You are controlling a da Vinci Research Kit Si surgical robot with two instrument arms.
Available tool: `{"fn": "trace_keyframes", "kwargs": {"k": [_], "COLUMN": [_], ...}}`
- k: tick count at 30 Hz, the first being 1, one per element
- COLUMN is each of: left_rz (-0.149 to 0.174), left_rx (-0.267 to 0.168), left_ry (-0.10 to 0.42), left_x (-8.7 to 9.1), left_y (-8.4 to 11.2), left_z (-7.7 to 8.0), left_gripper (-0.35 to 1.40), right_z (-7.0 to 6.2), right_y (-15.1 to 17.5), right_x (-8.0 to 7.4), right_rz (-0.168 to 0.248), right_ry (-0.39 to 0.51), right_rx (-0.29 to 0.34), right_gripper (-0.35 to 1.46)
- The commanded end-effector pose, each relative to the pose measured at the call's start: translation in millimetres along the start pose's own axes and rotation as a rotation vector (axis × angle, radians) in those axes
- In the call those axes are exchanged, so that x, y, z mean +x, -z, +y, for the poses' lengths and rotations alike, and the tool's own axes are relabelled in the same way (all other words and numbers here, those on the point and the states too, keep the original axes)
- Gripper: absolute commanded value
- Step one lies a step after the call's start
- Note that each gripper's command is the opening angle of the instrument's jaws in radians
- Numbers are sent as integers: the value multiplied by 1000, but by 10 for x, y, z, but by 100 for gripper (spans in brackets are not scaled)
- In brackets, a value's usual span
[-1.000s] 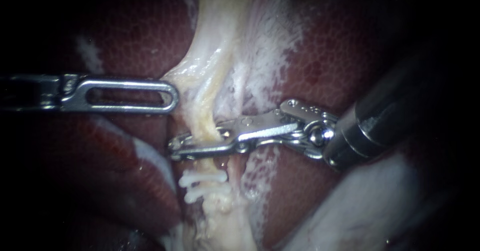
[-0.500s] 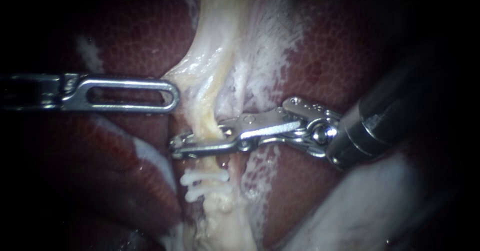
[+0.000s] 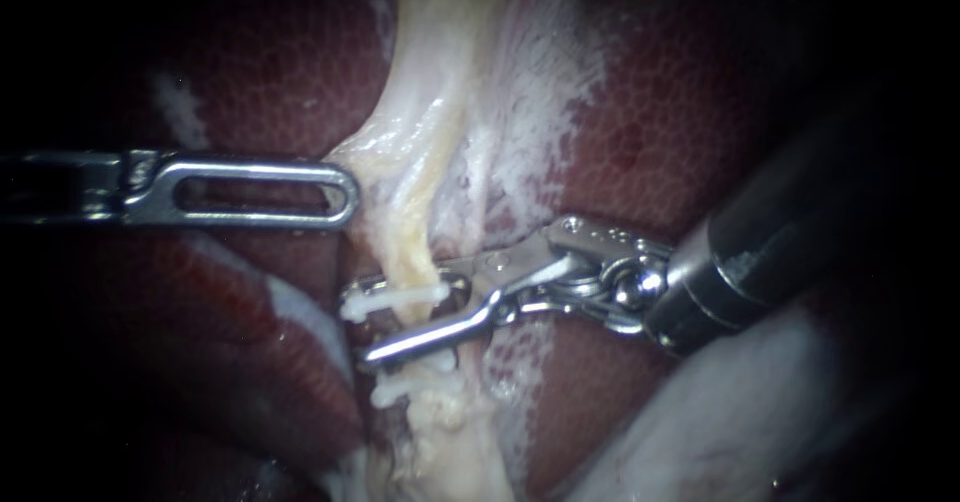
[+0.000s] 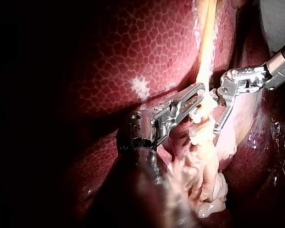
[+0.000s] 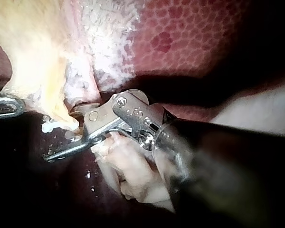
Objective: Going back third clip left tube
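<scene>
Since a second ago the right instrument's (image 3: 365,320) end effector has opened wide, gripping nothing and leaving a new clip (image 3: 395,300) across the left tube (image 3: 410,252). Back straight out, without snagging that clip.

We can read no text, label, brand, number or sign in any view. The only marks are tiny ones on the metal wrist of our right instrument (image 3: 362,320), just behind its jaws, and they are too fine to make out.
</scene>
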State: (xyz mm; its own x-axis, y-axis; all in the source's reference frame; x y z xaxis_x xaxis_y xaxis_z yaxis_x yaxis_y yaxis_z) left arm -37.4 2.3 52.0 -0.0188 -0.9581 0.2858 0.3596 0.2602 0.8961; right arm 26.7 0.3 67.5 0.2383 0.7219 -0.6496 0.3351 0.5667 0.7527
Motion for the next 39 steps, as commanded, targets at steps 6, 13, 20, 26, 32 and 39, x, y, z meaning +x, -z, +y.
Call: {"fn": "trace_keyframes", "kwargs": {"k": [6,13,20,26,32,39], "left_rz": [0,0,0,0,0,-1], "left_rx": [0,0,0,0,0,-1], "left_ry": [0,0,0,0,0,0], "left_x": [0,0,0,0,0,0], "left_y": [0,0,1,1,0,-1], "left_z": [0,-1,-1,-1,-1,-1], "left_gripper": [-35,-35,-35,-35,-35,-35], "right_z": [6,7,10,7,4,5], "right_y": [2,14,24,32,30,27], "right_x": [-1,-5,-7,-10,-10,-10], "right_rz": [1,-3,-3,-4,-5,-4], "right_ry": [106,160,213,213,214,214], "right_rx": [-43,-61,-102,-100,-99,-100], "right_gripper": [57,56,58,59,59,59]}}
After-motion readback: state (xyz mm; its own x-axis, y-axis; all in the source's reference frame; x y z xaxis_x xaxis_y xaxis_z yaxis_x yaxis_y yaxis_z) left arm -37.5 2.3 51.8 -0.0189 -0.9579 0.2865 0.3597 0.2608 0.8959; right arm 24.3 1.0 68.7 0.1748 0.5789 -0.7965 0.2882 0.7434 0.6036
